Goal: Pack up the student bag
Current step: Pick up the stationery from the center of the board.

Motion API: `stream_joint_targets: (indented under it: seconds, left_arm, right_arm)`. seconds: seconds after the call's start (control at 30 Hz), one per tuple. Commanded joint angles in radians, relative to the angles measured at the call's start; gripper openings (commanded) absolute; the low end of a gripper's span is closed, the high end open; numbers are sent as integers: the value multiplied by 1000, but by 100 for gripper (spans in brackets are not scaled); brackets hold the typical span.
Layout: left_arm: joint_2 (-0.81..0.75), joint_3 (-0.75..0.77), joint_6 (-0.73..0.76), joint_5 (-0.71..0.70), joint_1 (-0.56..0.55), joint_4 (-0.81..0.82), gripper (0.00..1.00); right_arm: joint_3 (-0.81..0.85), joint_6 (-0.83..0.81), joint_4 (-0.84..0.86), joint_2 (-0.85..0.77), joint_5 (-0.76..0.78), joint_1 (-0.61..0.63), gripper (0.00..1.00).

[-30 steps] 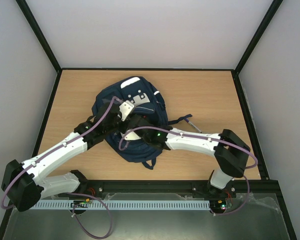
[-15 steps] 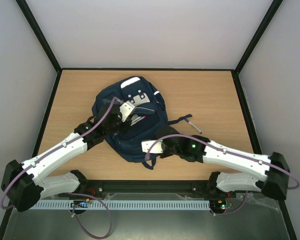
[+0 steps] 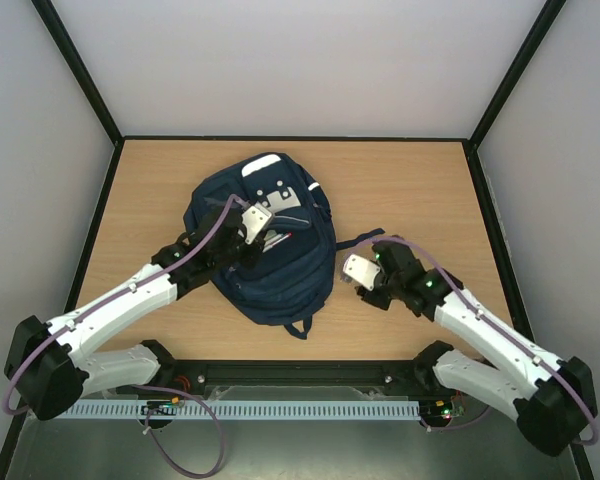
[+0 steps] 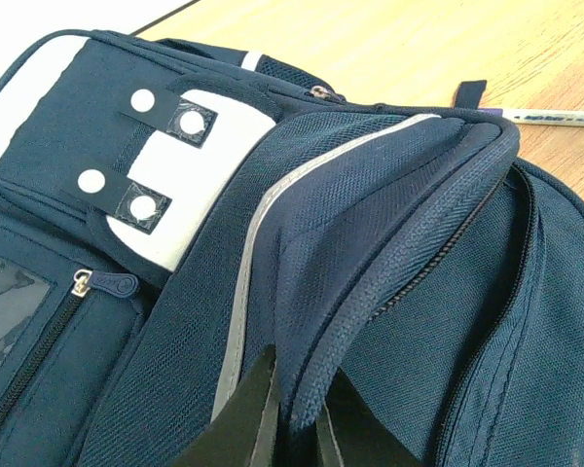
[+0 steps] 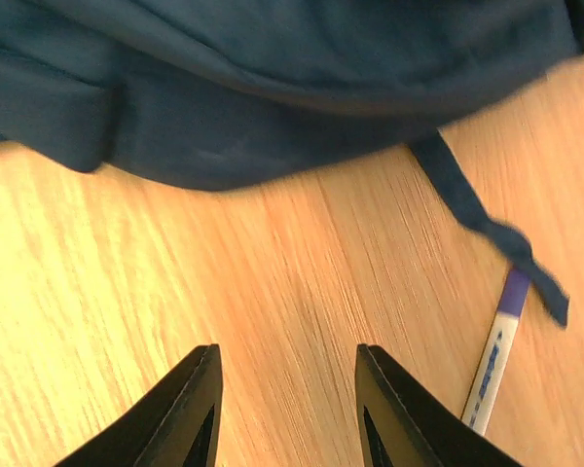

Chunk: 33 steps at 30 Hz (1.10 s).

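Observation:
The student bag point(image 3: 280, 270), a navy backpack with grey-white patches, lies in the middle of the table. My left gripper point(image 3: 252, 238) rests on top of it. In the left wrist view my left gripper point(image 4: 297, 394) is shut on the bag's point(image 4: 370, 224) raised zipper edge. My right gripper point(image 3: 362, 280) hovers just right of the bag, over bare wood. In the right wrist view it point(image 5: 287, 375) is open and empty, with the bag's lower edge point(image 5: 273, 107) ahead of it.
A white pen with a purple cap point(image 5: 492, 365) lies on the table to the right of my right gripper, beside a loose bag strap point(image 5: 477, 219). The pen also shows in the left wrist view point(image 4: 550, 117). Black frame rails edge the table point(image 3: 430, 190).
My right arm has pulled out from the bag and swung right, and now hovers open over the table beside it. My left gripper still holds the bag's edge.

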Motion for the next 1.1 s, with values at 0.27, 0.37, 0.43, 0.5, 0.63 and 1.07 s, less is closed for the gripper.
stream_joint_targets:
  seconds: [0.27,0.37,0.43,0.5,0.63,1.07]
  left_arm:
    - [-21,19,0,7,0,72,8]
    - [-25,19,-2,12,-2,72,8]
    - [-26,18,-2,17,-2,72,8]
    - [-26,19,-3,21,-3,72,8]
    - [-23,20,-5,26,-4,70,8]
    - [-24,20,-6,30,-4,70,9]
  right_arm:
    - [339,151,-200,505,-195,-460,37]
    - [380,184,-201,583,-162,-487,38]
    - [395,204,-186,620,-104,-490,38]
    - [416,215,-187,657,-70,-491,38]
    - [462,229,-194,727,-45,-491,38]
    - [540,217,-180,891,3,-491,34]
